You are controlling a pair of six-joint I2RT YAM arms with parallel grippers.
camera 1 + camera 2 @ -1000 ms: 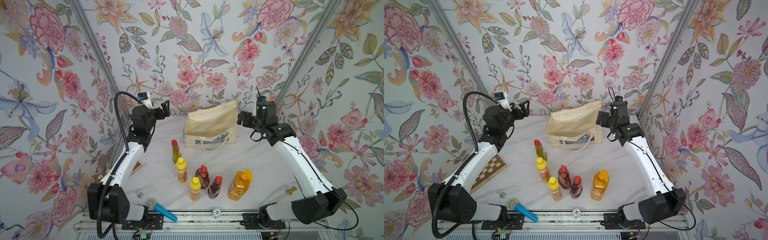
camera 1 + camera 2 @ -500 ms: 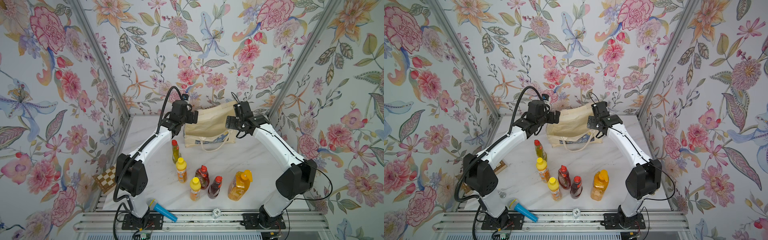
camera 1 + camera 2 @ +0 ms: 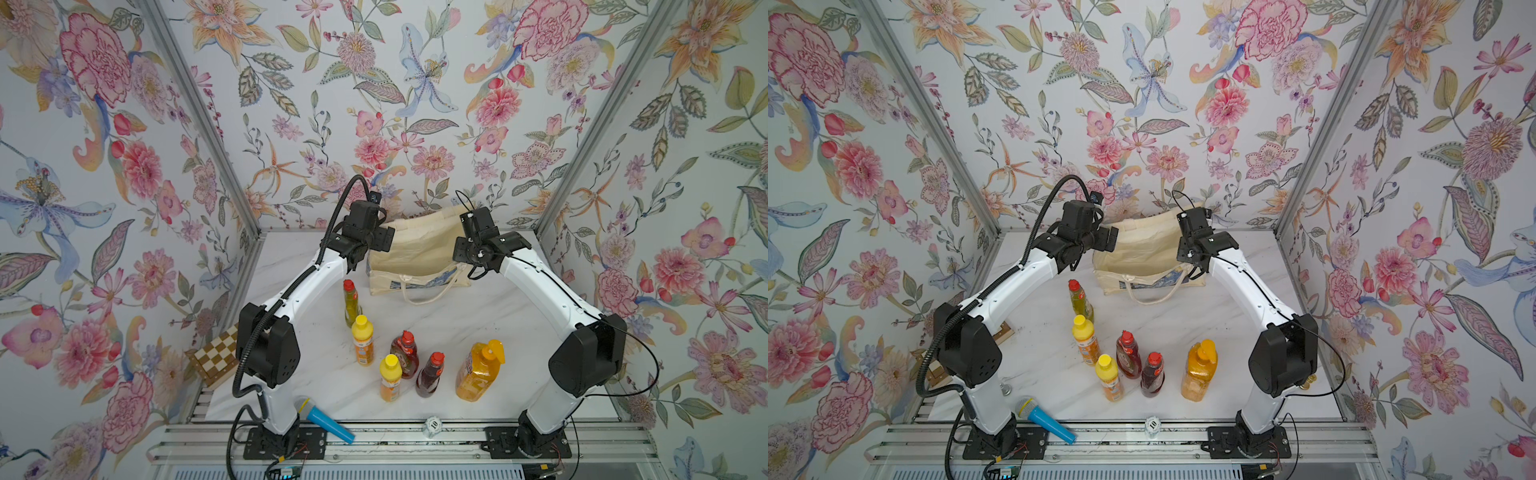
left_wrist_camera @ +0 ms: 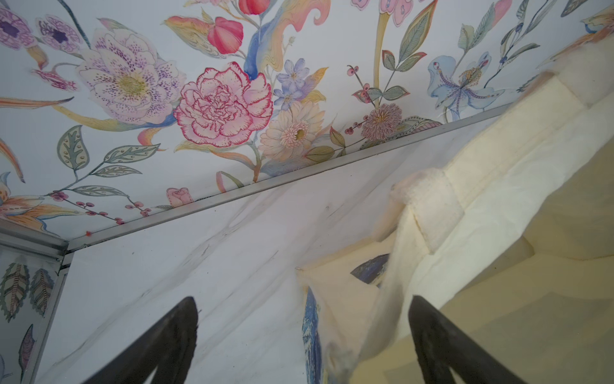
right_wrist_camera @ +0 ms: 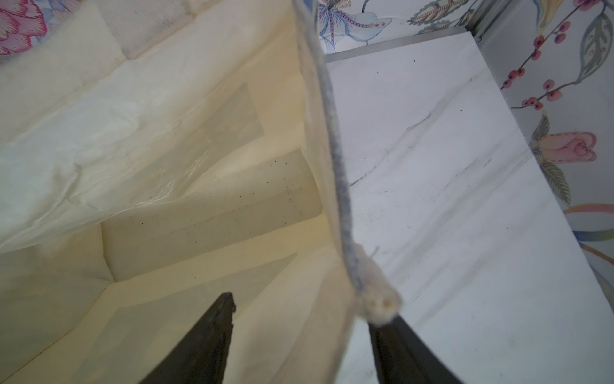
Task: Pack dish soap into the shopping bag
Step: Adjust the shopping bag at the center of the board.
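I am at the bag (image 3: 415, 253), both sides.
My left gripper (image 4: 303, 299) is fully spread, my right gripper (image 5: 304, 307) half spread; each has a bag edge between its fingers, unclamped.

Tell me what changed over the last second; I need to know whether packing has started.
Both arms unfolded and reached in to the shopping bag. The left pincer, open, now straddles one end of its rim. The right pincer straddles the opposite end, jaws apart and not clamped. Nothing is gripped. The dish soap bottles, the microphone and the bag stayed put.
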